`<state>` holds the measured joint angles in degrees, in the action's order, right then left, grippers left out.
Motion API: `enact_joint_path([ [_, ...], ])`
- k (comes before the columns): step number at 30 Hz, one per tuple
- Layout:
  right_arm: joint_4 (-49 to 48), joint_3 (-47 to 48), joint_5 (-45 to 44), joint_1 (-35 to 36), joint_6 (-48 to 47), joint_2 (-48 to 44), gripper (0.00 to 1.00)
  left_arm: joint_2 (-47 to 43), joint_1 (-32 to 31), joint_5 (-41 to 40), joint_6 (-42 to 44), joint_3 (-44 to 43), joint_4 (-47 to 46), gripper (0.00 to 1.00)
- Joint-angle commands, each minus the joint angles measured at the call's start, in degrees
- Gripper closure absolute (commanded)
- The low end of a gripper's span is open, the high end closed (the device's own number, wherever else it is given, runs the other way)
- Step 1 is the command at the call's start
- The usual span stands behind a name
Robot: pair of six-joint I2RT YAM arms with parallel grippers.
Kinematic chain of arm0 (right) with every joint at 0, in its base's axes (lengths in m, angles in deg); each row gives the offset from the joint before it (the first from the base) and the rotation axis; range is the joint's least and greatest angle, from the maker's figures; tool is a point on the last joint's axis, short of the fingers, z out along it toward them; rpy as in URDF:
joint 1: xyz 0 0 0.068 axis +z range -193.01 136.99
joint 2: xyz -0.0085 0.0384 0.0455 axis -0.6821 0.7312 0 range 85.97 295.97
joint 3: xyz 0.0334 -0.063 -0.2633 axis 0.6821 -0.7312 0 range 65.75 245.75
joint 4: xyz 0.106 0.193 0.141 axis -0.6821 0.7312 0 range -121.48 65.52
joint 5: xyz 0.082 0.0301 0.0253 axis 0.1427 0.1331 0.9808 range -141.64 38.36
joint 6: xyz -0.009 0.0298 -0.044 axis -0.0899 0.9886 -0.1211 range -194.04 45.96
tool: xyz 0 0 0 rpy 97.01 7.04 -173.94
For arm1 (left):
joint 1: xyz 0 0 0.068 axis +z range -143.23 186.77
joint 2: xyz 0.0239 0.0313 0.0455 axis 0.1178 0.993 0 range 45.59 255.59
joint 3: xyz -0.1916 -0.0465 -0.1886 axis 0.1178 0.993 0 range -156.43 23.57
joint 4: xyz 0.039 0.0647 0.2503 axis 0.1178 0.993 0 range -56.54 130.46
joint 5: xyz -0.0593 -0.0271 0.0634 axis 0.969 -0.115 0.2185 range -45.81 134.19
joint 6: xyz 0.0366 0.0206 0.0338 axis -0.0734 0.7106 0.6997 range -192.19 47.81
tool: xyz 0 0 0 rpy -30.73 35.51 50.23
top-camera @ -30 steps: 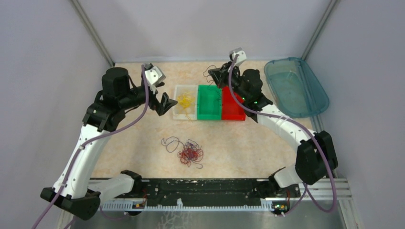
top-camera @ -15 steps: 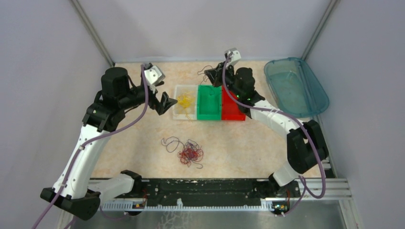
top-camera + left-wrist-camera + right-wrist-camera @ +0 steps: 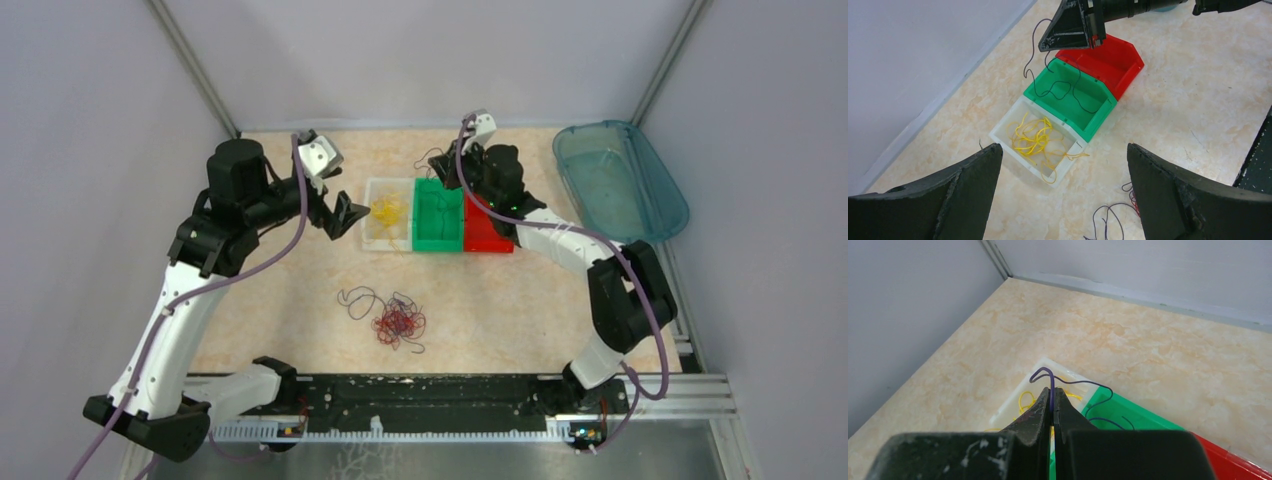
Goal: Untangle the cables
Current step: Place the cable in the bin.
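My right gripper (image 3: 446,170) (image 3: 1053,393) is shut on a thin dark purple cable (image 3: 1052,382) and hovers above the far edge of the green bin (image 3: 437,243). That cable (image 3: 1049,91) trails down into the green bin (image 3: 1098,122). Yellow cables (image 3: 388,210) (image 3: 1032,138) lie in the white bin (image 3: 372,236). A tangle of red and dark cables (image 3: 397,322) lies on the table in front of the bins. Left of the white bin, my left gripper (image 3: 346,214) (image 3: 1063,148) hangs open and holds nothing.
A red bin (image 3: 488,240) stands against the green one on the right. A teal tub (image 3: 680,214) sits at the far right. Grey walls close the table on three sides. A black rail (image 3: 420,390) runs along the near edge.
My right gripper has lowered the dark purple cable toward the green bin, staying near the bin's far edge. The left arm has barely shifted.
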<state>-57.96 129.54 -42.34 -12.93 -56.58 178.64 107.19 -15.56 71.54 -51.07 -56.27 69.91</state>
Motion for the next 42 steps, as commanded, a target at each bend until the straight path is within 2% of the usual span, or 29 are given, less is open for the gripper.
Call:
enact_joint_path([
  [1, 0.2, 0.2, -1.2, -0.1, -1.6, 1.6, 1.00, -0.2, 0.4, -0.4, 0.4, -2.0, 0.5, 0.00],
  [8, 7.4, 1.8, -8.0, 2.7, -4.6, 6.7, 1.00, 0.4, 0.5, 0.3, -0.7, -3.3, 1.4, 0.01],
  [11, 7.6, 0.5, -11.6, 3.6, -4.3, 6.8, 1.00, 0.7, 0.4, 0.5, -0.5, -3.6, 1.4, 0.00],
  [16, 8.8, 0.5, -12.5, 4.2, -4.2, 8.0, 1.00, 0.6, 0.4, 0.5, 0.0, -3.8, 1.7, 0.00],
  [19, 10.5, 2.1, -13.4, 4.4, -3.9, 9.8, 1.00, 0.3, 0.4, 0.5, -0.1, -3.7, 1.7, 0.00],
  [25, 16.4, 8.8, -20.6, 6.0, -4.3, 14.4, 0.99, 0.3, 0.4, 0.2, 0.4, -3.5, 1.7, 0.00],
  [29, 16.9, 9.7, -21.5, 6.1, -3.0, 16.0, 0.88, 0.1, 0.4, 0.1, 0.7, -3.5, 1.8, 0.00],
  [34, 17.5, 9.4, -21.5, 6.1, -3.9, 13.8, 0.58, 0.2, 0.4, -0.1, 1.6, -3.5, 1.8, 0.00],
  [36, 19.0, 10.3, -20.4, 6.1, -5.6, 12.5, 0.51, 0.4, 0.5, 0.0, 1.7, -3.5, 1.7, 0.00],
  [42, 19.3, 8.9, -20.5, 6.1, -6.6, 5.6, 0.49, 1.0, 0.4, 0.3, 1.4, -3.2, 1.9, 0.00],
])
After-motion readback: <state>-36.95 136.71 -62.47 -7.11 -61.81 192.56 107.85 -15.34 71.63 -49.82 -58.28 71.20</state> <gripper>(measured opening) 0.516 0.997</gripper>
